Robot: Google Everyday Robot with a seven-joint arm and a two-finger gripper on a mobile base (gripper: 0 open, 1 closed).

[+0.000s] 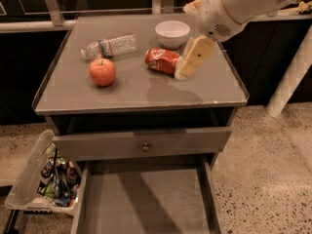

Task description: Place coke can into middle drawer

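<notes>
Nearest the camera, standing open below the cabinet: the wide grey middle drawer point(146, 204), with a plain matte floor, low side walls and a long shadow across it. Just left of it, on the ground, a clear plastic bin point(28, 179), tilted outward and stuffed with crinkled coloured packets. To the right, speckled terrazzo flooring point(263, 169), pale with dark flecks.

Above the open drawer, a closed grey drawer front point(97, 145), flat and smooth, with a small round metal knob point(146, 147) at its middle.

Higher up, the grey cabinet top point(141, 94), smooth and faintly glossy, edged by a thin raised rim. On its left half, a round red apple point(102, 71), upright with the stem dimple showing. Behind it, a clear plastic bottle point(109, 47), ribbed, lying on its side with the cap to the left.

Right of centre, not yet in the drawer: the small red coke can point(163, 61) with white script, on its side on the cabinet top, slightly crumpled. Appearing beside its right-hand end, the cream-coloured, flat-sided gripper point(187, 65), slanted down and to the left with its tip well above the surface. Parted, closed or clamped on the can: cannot tell.

Behind the can, a smooth round white bowl point(172, 33), upright. From the upper right, reaching down over the table, the bulky white rounded arm point(239, 4), with a perforated patch on its wrist housing.
</notes>
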